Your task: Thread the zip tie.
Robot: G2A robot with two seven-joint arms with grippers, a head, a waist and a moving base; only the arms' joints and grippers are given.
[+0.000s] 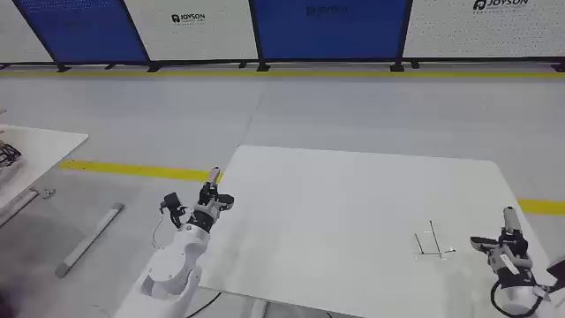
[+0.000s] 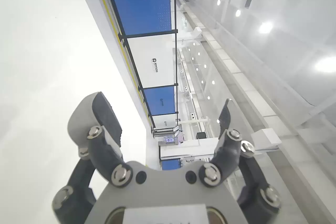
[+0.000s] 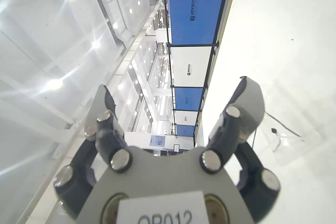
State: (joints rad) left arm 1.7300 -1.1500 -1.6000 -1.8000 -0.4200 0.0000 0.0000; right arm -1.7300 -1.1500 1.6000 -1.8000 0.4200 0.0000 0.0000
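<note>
Thin dark zip ties [image 1: 432,244] lie crossed on the white table [image 1: 353,203] near its right front corner. In the right wrist view they show as thin black strips [image 3: 282,129] beside my right gripper. The right gripper [image 1: 505,230] stands just right of the ties at the table's right edge, open and empty [image 3: 173,96]. My left gripper [image 1: 212,181] is at the table's left edge, far from the ties, open with nothing between its fingers [image 2: 168,114].
A second white table [image 1: 35,155] stands at the far left with a small object on it. A grey bar [image 1: 88,238] lies on the floor left of the left arm. Blue and white partition panels [image 1: 327,13] line the back.
</note>
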